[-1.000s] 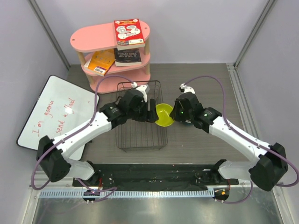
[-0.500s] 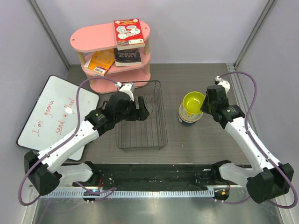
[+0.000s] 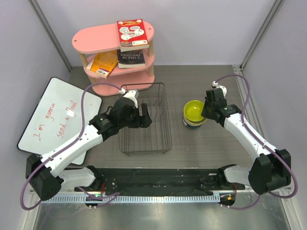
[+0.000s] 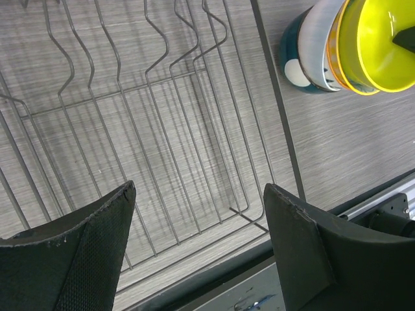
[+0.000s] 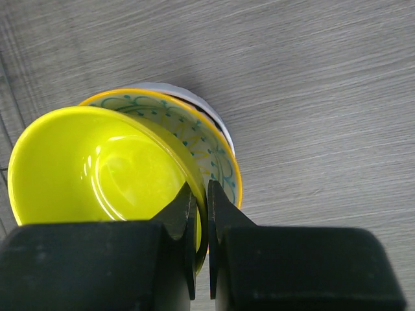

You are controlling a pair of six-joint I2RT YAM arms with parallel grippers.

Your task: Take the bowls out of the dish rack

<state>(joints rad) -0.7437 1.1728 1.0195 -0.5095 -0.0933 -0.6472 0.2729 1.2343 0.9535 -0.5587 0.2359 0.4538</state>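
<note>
The bright yellow-green bowl point(image 3: 194, 110) point(image 5: 97, 168) rests on top of a stack of bowls point(image 3: 194, 122) to the right of the dish rack. My right gripper point(image 3: 205, 111) point(image 5: 201, 188) is shut on its right rim, one finger inside and one outside. Under it sit the teal-and-white bowl point(image 5: 211, 152) point(image 4: 295, 55) and a white rim point(image 5: 188, 94). The black wire dish rack point(image 3: 167, 125) point(image 4: 194, 129) shows no bowl inside. My left gripper point(image 3: 145, 116) point(image 4: 200, 188) hangs open over the rack's middle with nothing between its fingers.
A pink shelf point(image 3: 112, 40) with books stands behind the rack. A whiteboard point(image 3: 57, 115) lies at the left. A black mat point(image 3: 158, 177) runs along the near edge, and grey walls close in both sides.
My right gripper carried the yellow-green bowl from the rack's right edge to the stack and lowered it there. My left gripper drew back over the rack.
</note>
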